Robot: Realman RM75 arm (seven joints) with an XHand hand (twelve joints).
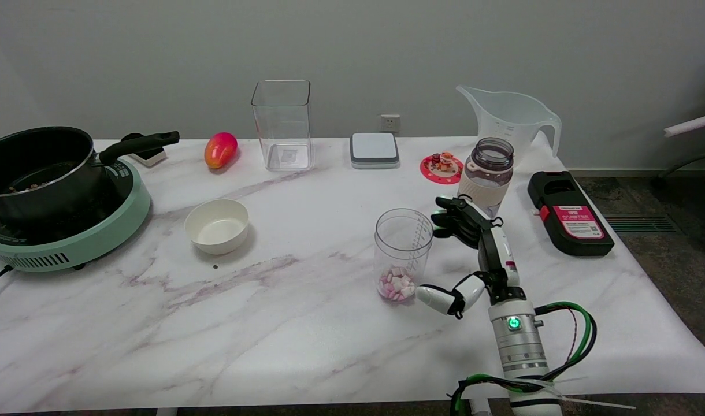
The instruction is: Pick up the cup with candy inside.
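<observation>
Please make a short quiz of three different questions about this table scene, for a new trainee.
1. True or false: the right hand already grips the clear plastic cup with pink and white candy.
2. What lies in the clear plastic cup: A) water B) candy C) nothing?
3. Which thing stands directly behind the right hand?

Key
1. False: the fingers are spread beside the cup, and no grip shows.
2. B.
3. The smoky bottle with a beige sleeve.
</observation>
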